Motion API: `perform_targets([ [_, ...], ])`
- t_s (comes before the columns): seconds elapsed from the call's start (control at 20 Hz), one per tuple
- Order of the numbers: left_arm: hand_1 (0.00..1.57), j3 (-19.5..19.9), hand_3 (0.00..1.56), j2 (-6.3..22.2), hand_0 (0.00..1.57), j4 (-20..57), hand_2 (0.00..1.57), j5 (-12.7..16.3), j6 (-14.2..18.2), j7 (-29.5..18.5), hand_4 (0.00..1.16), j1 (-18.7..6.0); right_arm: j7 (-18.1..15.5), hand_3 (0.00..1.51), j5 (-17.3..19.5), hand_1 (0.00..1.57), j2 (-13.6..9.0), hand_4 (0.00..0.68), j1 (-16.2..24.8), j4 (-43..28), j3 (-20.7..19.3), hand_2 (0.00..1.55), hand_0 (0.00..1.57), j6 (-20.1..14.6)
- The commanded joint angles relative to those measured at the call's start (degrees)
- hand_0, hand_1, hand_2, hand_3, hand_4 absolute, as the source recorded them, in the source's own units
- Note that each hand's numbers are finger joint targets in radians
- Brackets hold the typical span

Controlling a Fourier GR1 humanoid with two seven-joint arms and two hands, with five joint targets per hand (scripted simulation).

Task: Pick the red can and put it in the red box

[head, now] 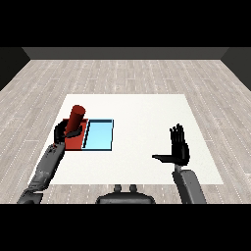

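Red can (76, 119) sitting in left hand (62, 131), fingers curling round it. Can standing almost upright, top leaning a bit right, right over red box (73, 142) at desk (147, 112) left side. Blue box (99, 136) touching right. Right hand (178, 147) far right, fingers straight, holding nothing.

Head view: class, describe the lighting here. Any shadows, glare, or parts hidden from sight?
Head view: even, flat light, no glare on the table; no clear cast shadows; the left hand curled round the red can hides part of the red tray; the blue tray shows unobstructed.
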Motion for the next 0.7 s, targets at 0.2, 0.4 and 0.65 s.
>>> perform_targets([
  [0.2, 1.23, -1.0, 1.07, 2.7, 1.23, 26.7, 1.15, -6.9, -0.4, 5.4, 0.92, -7.6, -3.9, 0.0, 0.1, 0.0, 1.7, 0.0, -3.7, 8.2, -1.5, 0.0, 0.0, 1.6],
  [0.4, 0.0, -0.9, 0.0, 1.0, 0.0, 37.1, 0.0, -7.9, -3.6, 5.7, 0.72, -11.5, -4.9, 0.0, 0.7, 0.0, 0.6, 0.0, -3.2, 9.6, -2.1, 0.0, 0.0, 2.7],
  [0.65, 0.88, -1.0, 0.78, -2.0, 0.88, 43.4, 0.93, -9.1, -6.5, 1.8, 0.52, -12.8, -6.8, 0.0, 1.1, 0.0, 1.4, 0.0, -9.5, 17.2, -4.3, 0.0, 0.0, 2.6],
])
